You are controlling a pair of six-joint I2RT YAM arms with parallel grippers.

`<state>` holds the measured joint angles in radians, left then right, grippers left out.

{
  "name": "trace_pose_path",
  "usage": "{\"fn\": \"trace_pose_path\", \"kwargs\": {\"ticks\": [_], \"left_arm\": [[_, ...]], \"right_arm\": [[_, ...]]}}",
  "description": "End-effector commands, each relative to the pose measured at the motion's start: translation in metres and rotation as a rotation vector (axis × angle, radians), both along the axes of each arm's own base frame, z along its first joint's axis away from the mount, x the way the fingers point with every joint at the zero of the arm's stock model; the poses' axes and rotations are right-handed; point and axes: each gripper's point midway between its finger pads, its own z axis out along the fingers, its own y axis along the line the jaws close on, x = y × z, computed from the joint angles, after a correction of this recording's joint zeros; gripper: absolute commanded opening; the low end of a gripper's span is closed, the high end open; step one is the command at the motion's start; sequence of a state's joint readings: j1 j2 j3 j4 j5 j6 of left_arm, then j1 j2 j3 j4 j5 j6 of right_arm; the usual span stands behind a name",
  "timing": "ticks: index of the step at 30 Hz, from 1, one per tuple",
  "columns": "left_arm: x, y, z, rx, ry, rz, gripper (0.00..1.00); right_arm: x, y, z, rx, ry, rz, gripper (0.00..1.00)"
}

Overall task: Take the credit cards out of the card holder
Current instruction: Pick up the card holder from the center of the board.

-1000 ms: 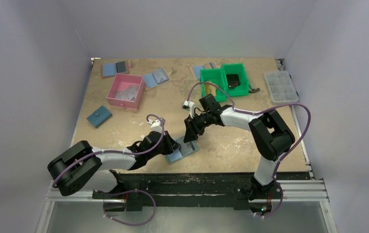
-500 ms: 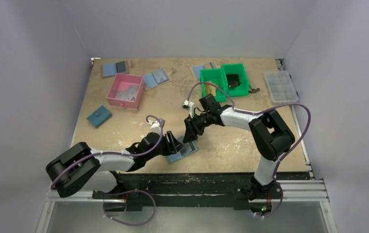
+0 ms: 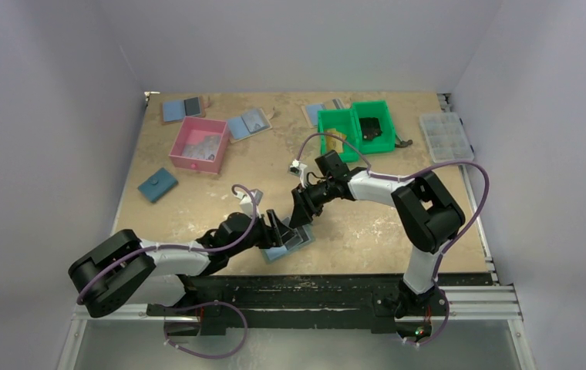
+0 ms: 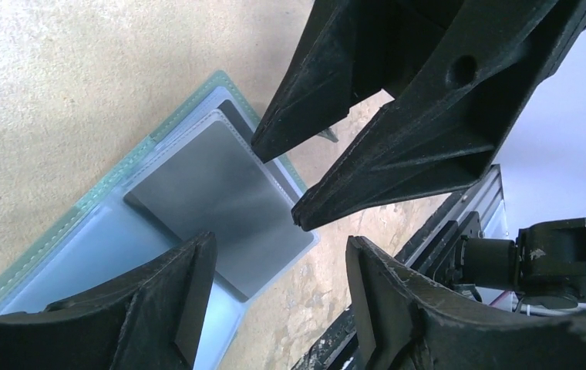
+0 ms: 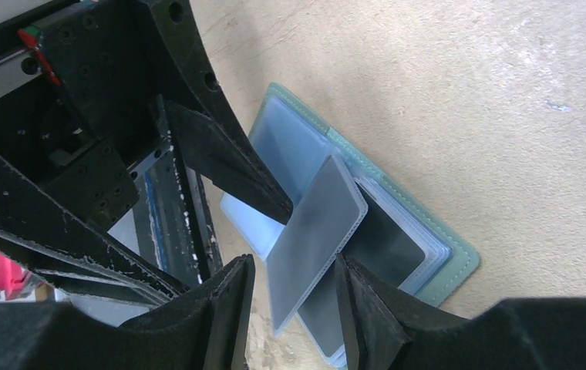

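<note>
The card holder (image 3: 298, 242) lies open near the table's front edge, with a grey-green rim (image 5: 438, 271) and a pale blue inside (image 4: 82, 258). One grey clear sleeve (image 5: 317, 239) stands tilted up from it. My right gripper (image 5: 294, 266) is open, and that sleeve's lower corner sits loosely between its fingers. My left gripper (image 4: 278, 243) is open with nothing in it, low over the holder's near end, facing the right gripper (image 4: 278, 185). One left finger (image 5: 228, 166) reaches the sleeve's edge. The credit cards are hidden; only grey shows in the sleeves (image 4: 213, 193).
A pink box (image 3: 197, 144), a dark blue wallet (image 3: 157, 185) and blue-and-grey folders (image 3: 247, 123) lie at the back left. A green bin (image 3: 355, 123) and a clear compartment box (image 3: 446, 136) stand at the back right. The black front rail (image 4: 444, 231) runs close by the holder.
My left gripper has gone from shut to open and stayed in about the same place, at the holder. The right gripper has hardly moved.
</note>
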<state>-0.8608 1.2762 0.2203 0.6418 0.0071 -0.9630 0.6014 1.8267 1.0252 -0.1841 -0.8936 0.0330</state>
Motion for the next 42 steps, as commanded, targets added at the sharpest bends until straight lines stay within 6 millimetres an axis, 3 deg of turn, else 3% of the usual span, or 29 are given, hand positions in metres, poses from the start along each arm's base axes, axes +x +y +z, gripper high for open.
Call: {"fn": "trace_pose_path", "kwargs": {"ticks": [1, 11, 42], "left_arm": [[0.003, -0.012, 0.017, -0.047, -0.052, -0.034, 0.66], [0.012, -0.005, -0.007, 0.059, 0.036, 0.044, 0.67], [0.013, 0.014, -0.006, 0.124, 0.103, 0.16, 0.76]], "right_arm": [[-0.004, 0.01, 0.012, 0.059, 0.018, 0.024, 0.51], [-0.011, 0.013, 0.016, 0.077, 0.041, 0.039, 0.51], [-0.048, 0.027, 0.037, 0.203, 0.219, 0.156, 0.51]]}}
